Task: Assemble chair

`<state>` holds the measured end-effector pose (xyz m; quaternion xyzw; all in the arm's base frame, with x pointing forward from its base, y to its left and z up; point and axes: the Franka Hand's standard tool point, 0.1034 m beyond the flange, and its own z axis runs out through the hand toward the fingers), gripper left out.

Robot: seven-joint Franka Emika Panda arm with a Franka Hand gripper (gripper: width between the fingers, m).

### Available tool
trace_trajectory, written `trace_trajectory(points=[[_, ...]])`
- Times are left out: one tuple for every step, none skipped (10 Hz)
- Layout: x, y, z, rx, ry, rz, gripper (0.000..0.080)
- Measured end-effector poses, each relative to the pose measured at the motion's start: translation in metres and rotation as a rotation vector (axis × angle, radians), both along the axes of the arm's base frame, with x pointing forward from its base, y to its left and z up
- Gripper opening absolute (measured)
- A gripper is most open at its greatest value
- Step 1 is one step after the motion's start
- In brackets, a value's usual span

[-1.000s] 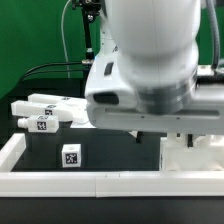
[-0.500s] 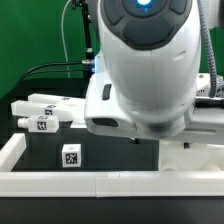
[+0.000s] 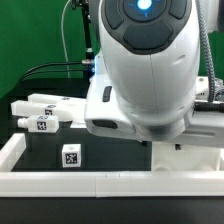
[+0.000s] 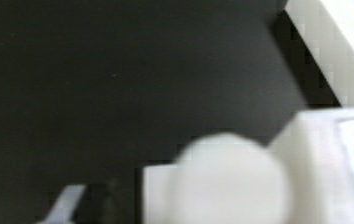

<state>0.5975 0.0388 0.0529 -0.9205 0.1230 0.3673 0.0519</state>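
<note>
The arm fills the middle of the exterior view. Its gripper hangs low over a white chair part at the exterior view's right, mostly hidden behind the arm's body. In the wrist view a rounded white part lies very close under the camera, beside a blocky white piece. Only a grey sliver of one finger shows, but the jaws are open; any grip is unclear. Three tagged white chair parts lie at the exterior view's left, with a small tagged cube in front of them.
A long white border rail runs along the front of the black table and also shows in the wrist view as a pale rail. Black cables trail before the green backdrop.
The arm has tilted and sunk lower over the white part at the exterior view's right. The loose parts at the left have not moved.
</note>
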Motion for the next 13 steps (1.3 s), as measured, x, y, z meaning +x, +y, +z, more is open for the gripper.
trace_trajectory(points=[[0.0, 0.0, 0.0, 0.0, 0.001, 0.0, 0.0326], [0.001, 0.0, 0.0, -0.001, -0.005, 0.001, 0.0326], [0.0, 0.0, 0.0, -0.001, -0.006, 0.002, 0.0326], [0.0, 0.0, 0.001, 0.002, -0.009, 0.004, 0.0326], [0.008, 0.001, 0.006, 0.015, -0.081, 0.04, 0.0326], [0.002, 0.005, 0.019, 0.004, -0.187, 0.083, 0.0326], [-0.008, 0.008, 0.03, -0.004, -0.283, 0.086, 0.0327], [-0.021, 0.006, 0.035, -0.023, -0.391, 0.078, 0.0327], [-0.029, 0.003, 0.033, -0.048, -0.48, 0.062, 0.0327], [-0.028, 0.003, 0.028, -0.07, -0.552, 0.048, 0.0327], [-0.025, 0.004, 0.028, -0.08, -0.61, 0.048, 0.0327], [-0.022, 0.005, 0.027, -0.09, -0.665, 0.047, 0.0328], [-0.016, 0.005, 0.026, -0.106, -0.751, 0.046, 0.0328]])
